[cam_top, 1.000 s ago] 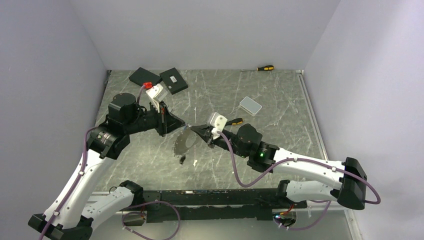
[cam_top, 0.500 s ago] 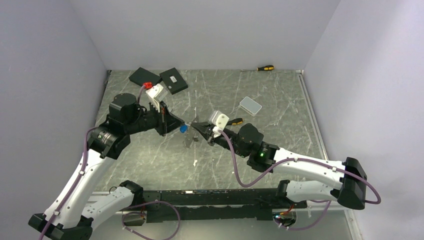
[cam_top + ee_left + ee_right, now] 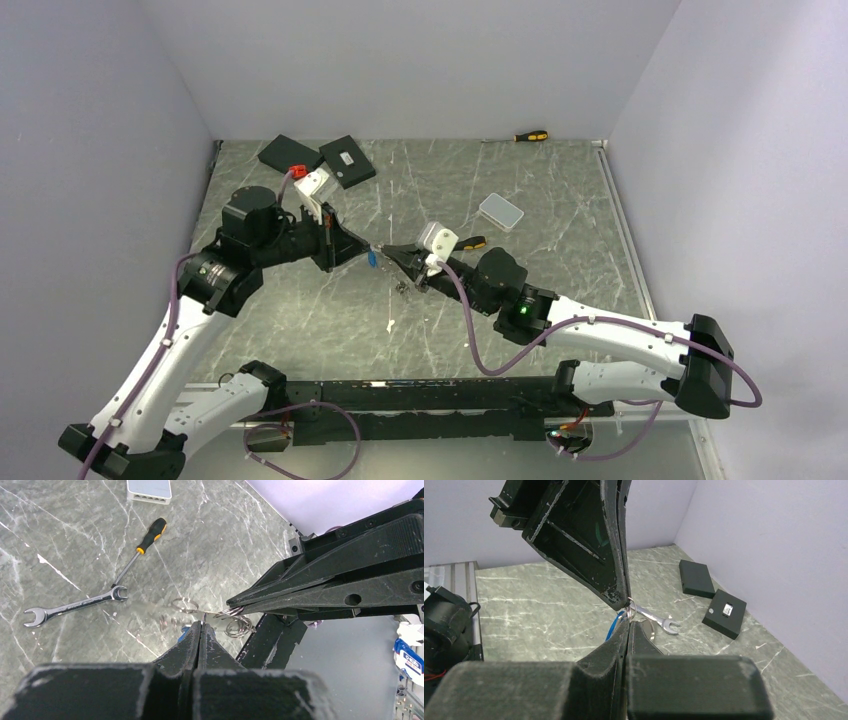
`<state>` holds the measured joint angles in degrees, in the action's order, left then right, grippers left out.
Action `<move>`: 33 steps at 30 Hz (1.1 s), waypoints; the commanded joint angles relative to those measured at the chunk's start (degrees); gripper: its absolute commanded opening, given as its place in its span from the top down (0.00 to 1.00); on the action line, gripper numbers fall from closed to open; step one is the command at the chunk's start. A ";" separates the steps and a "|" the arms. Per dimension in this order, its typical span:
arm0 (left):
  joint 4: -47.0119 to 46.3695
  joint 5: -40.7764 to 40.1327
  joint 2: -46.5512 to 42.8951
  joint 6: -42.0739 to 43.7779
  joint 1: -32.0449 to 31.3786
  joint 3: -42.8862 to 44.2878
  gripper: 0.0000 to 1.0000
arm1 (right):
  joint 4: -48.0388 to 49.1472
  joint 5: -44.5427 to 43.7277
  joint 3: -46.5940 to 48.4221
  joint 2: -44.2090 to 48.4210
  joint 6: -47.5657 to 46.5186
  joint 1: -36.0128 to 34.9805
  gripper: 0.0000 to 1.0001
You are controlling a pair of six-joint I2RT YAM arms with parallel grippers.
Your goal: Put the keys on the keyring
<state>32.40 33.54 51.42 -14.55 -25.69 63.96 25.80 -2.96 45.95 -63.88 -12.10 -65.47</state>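
Observation:
My left gripper point(image 3: 366, 250) and right gripper point(image 3: 390, 252) meet tip to tip above the middle of the table, both shut. A thin silver wire ring, the keyring point(image 3: 631, 607), sits pinched between the two tips. In the left wrist view its wire pokes out of my left gripper point(image 3: 201, 625), and more wire coils point(image 3: 239, 626) hang below the right fingers point(image 3: 280, 587). A blue tag point(image 3: 371, 258) dangles at the tips. One silver spanner lies flat on the table; it also shows past my right gripper point(image 3: 629, 623).
A yellow-and-black screwdriver point(image 3: 145, 540) lies beside the spanner, and a second screwdriver point(image 3: 531, 135) rests at the back wall. A white box point(image 3: 500, 210) sits right of centre. Two black boxes point(image 3: 347, 160) point(image 3: 289, 152) lie at the back left.
The blurred things dangling under the two tips have swung from lower left toward the right and look smaller now. Both arms have hardly moved and both grippers stay shut.

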 commanded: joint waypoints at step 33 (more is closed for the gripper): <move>-0.04 -1.45 -0.18 -0.51 0.12 0.41 1.00 | 5.81 -3.78 2.57 0.48 -2.92 -1.16 1.00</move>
<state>32.42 32.75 51.48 -14.74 -25.69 63.33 26.24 -5.54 46.00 -65.34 -14.02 -66.32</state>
